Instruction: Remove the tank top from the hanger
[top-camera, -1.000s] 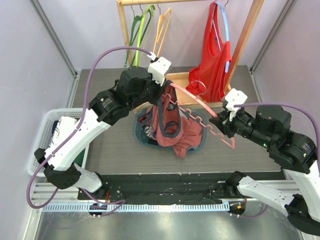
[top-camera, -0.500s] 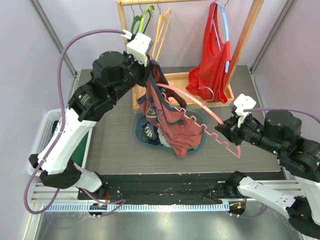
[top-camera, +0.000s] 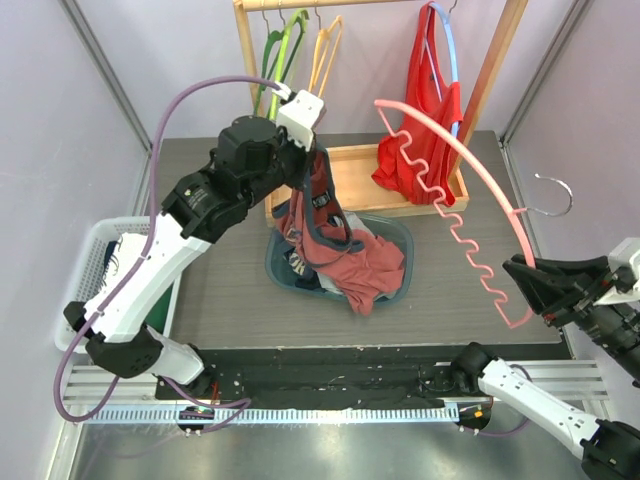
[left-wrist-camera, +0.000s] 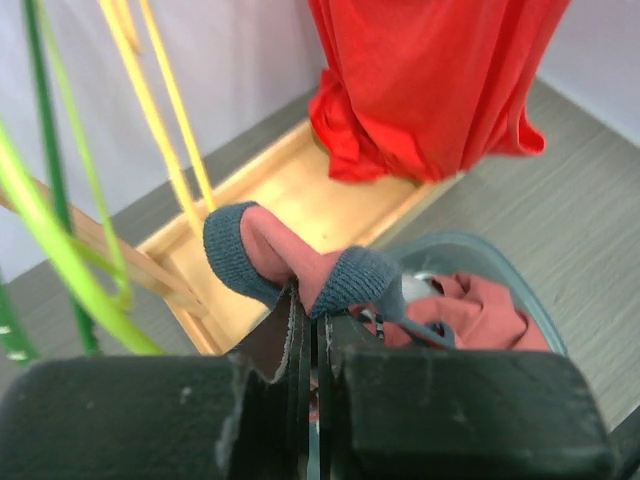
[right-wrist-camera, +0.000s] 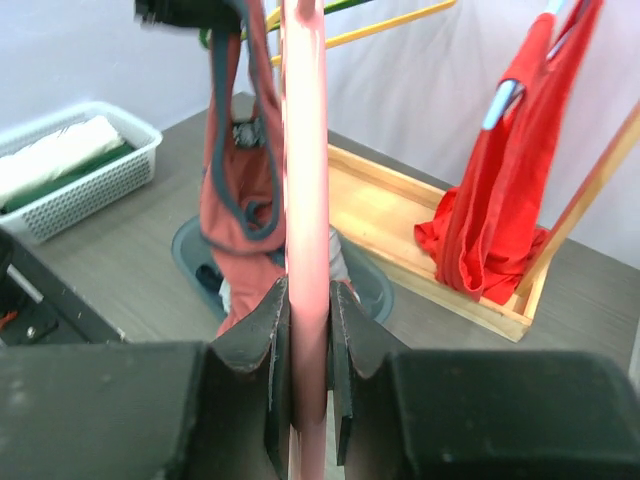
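Grey tabletop (top-camera: 230, 290) is spread under everything. At its far edge a wooden rack (top-camera: 497, 65) w/ a tray base is stood. L arm (top-camera: 190, 230) is raised over the middle. R arm (top-camera: 590, 310) is at the near R corner, mostly cut off in the top view.

Tank top (top-camera: 365, 270), dull red w/ grey-blue trim, is found off the hanger. One strap is pinched up high by the L jaws, which are pressed together on the trim w/ no gap seen btwn them in the L wrist view. The body is hung down from there & the lower part is heaped in and over the basin (top-camera: 405, 238).

Pink hanger (right-wrist-camera: 305, 150) is held in the air at the R, bare and well apart from the tank top. R jaws are clamped on its bar, one each side, as shown in the R wrist view. Its metal hook (top-camera: 555, 195) is stuck out from the arc toward the R.

A bright red garment (top-camera: 425, 135) is hung on a blue hanger (top-camera: 452, 55) at the rack's R end, its hem bunched in the tray. The basin, blue-grey, is set on the tabletop just in front of the rack, w/ other cloth under the tank top. A white basket (top-camera: 95, 245) is placed at the L edge, w/ white & green things inside. Green hangers (top-camera: 285, 45) & a yellow hanger (top-camera: 328, 50) are hung bare at the rack's L end.
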